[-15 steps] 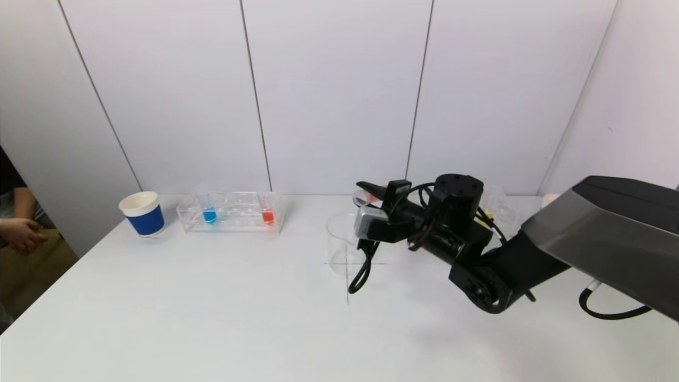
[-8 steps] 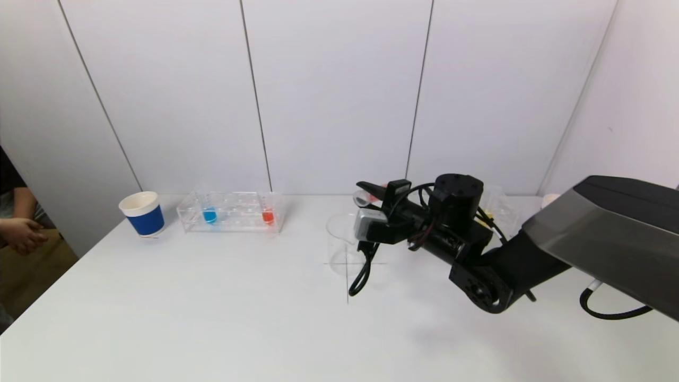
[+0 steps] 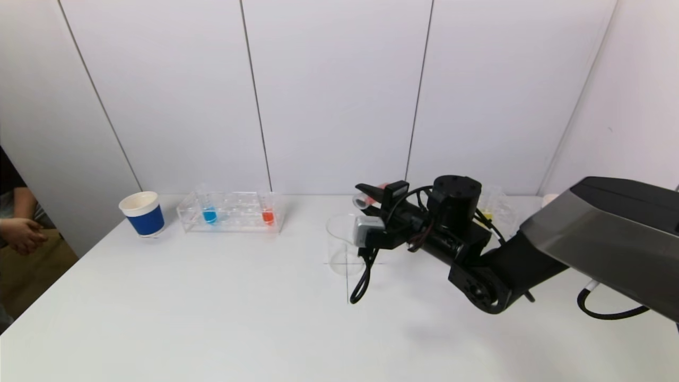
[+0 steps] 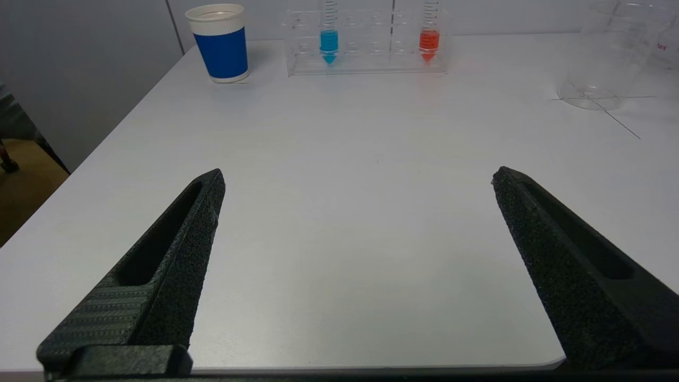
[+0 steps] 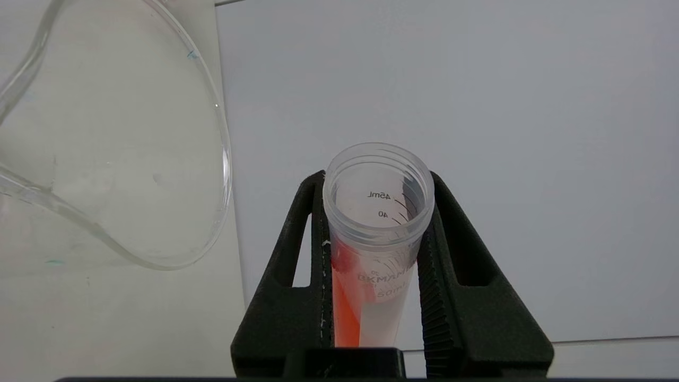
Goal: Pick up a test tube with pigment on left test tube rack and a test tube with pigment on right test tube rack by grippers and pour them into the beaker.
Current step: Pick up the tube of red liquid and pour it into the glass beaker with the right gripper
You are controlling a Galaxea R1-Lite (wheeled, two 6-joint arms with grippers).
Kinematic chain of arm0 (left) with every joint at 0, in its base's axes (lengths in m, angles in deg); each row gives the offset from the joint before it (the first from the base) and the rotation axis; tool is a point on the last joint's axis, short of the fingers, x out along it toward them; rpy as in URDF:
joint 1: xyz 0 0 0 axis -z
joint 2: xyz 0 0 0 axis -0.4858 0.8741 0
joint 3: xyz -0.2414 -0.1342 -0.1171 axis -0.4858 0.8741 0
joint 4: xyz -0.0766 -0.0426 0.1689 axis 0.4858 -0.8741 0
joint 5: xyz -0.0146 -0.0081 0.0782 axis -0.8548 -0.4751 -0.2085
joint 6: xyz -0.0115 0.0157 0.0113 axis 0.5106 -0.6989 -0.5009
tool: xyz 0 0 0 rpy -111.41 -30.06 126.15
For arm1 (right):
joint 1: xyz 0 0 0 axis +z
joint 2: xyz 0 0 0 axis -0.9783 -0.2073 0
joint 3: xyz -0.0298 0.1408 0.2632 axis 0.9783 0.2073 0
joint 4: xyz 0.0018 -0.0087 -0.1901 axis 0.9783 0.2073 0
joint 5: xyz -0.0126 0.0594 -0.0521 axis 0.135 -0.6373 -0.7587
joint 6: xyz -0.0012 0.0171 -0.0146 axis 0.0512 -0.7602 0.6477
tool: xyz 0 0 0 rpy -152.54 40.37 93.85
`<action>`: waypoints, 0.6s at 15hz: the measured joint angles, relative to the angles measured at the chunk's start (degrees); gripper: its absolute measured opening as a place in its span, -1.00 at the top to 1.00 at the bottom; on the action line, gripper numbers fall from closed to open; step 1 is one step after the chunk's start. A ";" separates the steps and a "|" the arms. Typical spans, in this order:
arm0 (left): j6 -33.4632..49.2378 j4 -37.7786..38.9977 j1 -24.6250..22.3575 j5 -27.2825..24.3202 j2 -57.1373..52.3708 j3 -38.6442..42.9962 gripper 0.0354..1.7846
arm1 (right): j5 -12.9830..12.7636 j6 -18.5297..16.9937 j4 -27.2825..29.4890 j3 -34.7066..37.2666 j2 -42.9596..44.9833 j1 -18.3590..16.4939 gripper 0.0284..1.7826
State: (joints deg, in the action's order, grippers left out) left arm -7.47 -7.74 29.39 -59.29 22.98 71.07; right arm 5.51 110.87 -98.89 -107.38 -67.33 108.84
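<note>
My right gripper (image 3: 371, 195) is shut on a clear test tube (image 5: 377, 212) with red pigment. It holds the tube tipped nearly level, its open mouth (image 3: 362, 200) just above the far rim of the empty glass beaker (image 3: 339, 241). In the right wrist view the pigment lies along the tube's lower wall, and the beaker (image 5: 220, 159) is beside the tube. The left rack (image 3: 232, 213) holds a blue tube (image 4: 329, 42) and a red tube (image 4: 428, 45). My left gripper (image 4: 358, 180) is open and empty, well up over the near table.
A blue paper cup (image 3: 142, 213) stands left of the left rack. The right rack (image 3: 501, 207) is mostly hidden behind my right arm. A black cable (image 3: 363, 278) hangs from the wrist beside the beaker. A person's hand (image 3: 21, 233) rests past the table's left edge.
My right wrist has rolled a little, tipping the held tube slightly further over the beaker. The left gripper has not moved.
</note>
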 joint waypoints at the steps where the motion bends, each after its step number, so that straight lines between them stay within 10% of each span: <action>1: 0.00 -0.02 0.00 0.02 0.00 0.00 -0.98 | 0.02 0.52 0.00 0.10 0.01 0.01 0.45; 9: 0.00 0.00 0.00 0.02 0.00 0.00 -0.98 | 0.02 5.18 0.46 0.13 0.04 0.06 0.45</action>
State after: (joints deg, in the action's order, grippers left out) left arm -7.47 -7.74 29.39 -59.27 22.98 71.07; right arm 5.53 116.05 -98.43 -107.25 -67.29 108.90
